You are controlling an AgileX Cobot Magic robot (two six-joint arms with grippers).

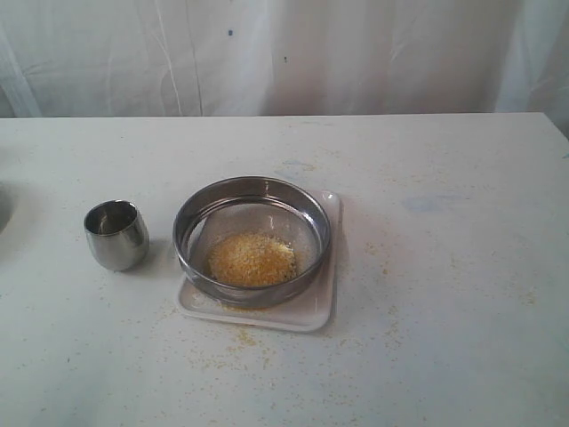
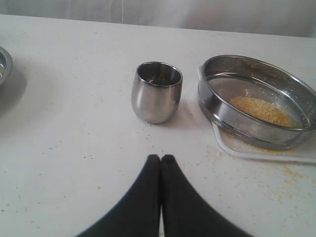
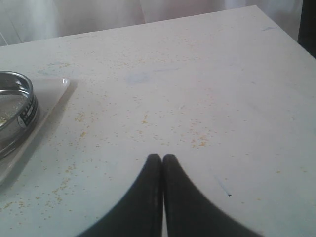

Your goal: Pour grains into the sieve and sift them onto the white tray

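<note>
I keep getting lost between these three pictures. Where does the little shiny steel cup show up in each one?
Exterior view: the steel cup stands upright, left of the sieve and apart from it.
Left wrist view: the steel cup stands just beyond the left gripper, beside the sieve.
Right wrist view: not in it.
Shared landmark: the sieve on the white tray; part of it shows even in the right wrist view.

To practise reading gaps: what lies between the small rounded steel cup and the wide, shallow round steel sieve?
Only bare white tabletop; the cup and sieve stand apart, as the exterior view shows.
</note>
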